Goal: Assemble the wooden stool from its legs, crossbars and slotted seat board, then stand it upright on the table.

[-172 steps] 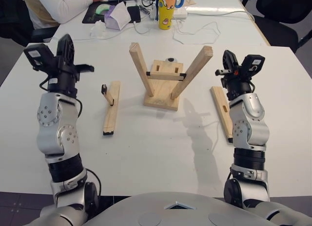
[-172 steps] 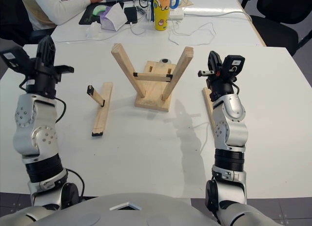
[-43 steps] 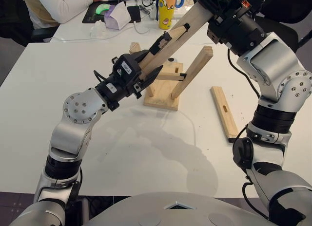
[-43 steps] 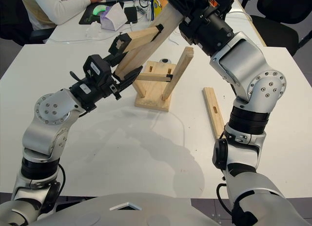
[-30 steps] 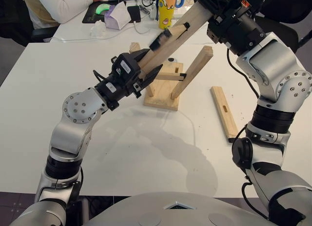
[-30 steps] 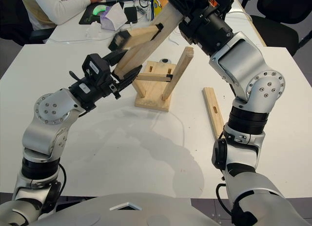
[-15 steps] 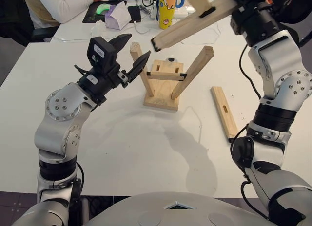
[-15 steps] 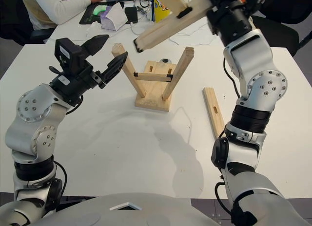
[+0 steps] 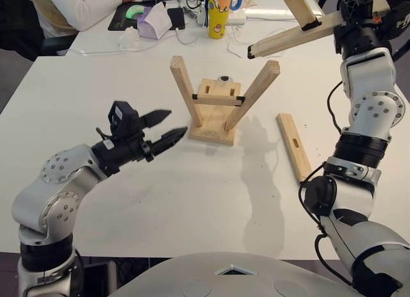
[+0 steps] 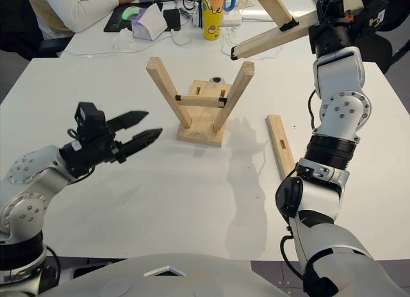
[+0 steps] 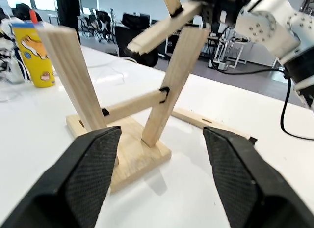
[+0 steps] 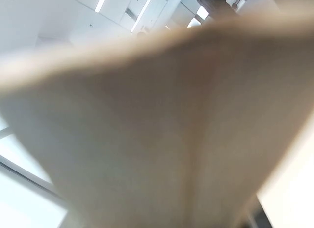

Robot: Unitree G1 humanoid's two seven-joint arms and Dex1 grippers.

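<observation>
Left claw (image 9: 175,121) gapes wide, empty; right claw (image 9: 339,20) clamps the raised leg (image 9: 289,38).

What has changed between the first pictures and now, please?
The leg with a crossbar, which lay left of the seat board, was lifted by both grippers. Then the left gripper let go and drew back low, open. The right gripper now holds it high at the far right. The seat board and the loose leg stayed.
</observation>
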